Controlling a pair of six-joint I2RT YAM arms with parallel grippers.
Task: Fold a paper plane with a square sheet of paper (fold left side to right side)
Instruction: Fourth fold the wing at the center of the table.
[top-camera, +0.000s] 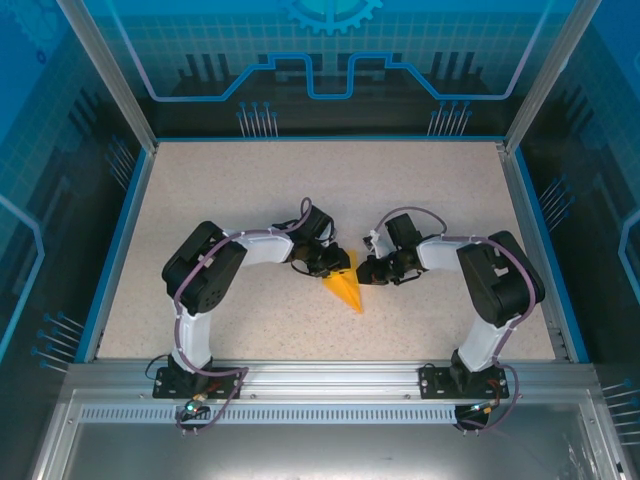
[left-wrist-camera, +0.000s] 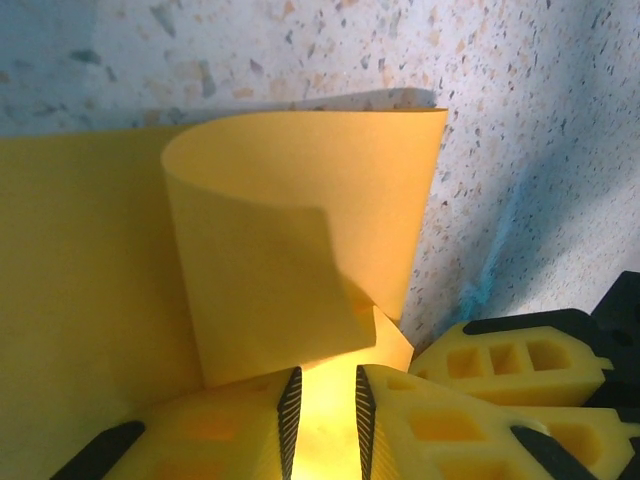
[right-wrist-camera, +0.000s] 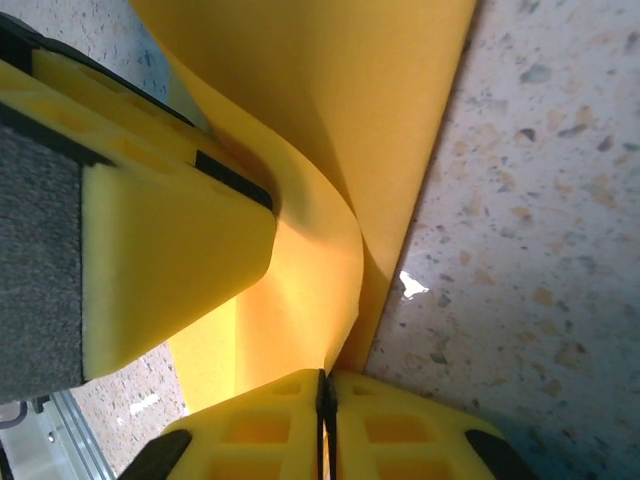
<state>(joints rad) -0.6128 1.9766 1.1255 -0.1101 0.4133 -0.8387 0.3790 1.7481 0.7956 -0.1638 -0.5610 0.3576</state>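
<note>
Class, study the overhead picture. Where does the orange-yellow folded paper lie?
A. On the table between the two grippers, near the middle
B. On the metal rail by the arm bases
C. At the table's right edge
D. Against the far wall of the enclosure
A: in the top view the folded paper lies on the speckled table between the left gripper and the right gripper.

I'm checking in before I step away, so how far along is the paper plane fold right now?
Partly done: the paper plane already tapers to a sharp tip on the table. In hand: the left tool is part open beside a curled flap, and the right tool is closed on the paper's edge, which bows up instead of lying flat. Left: laying that flap across and creasing it flat.
</note>
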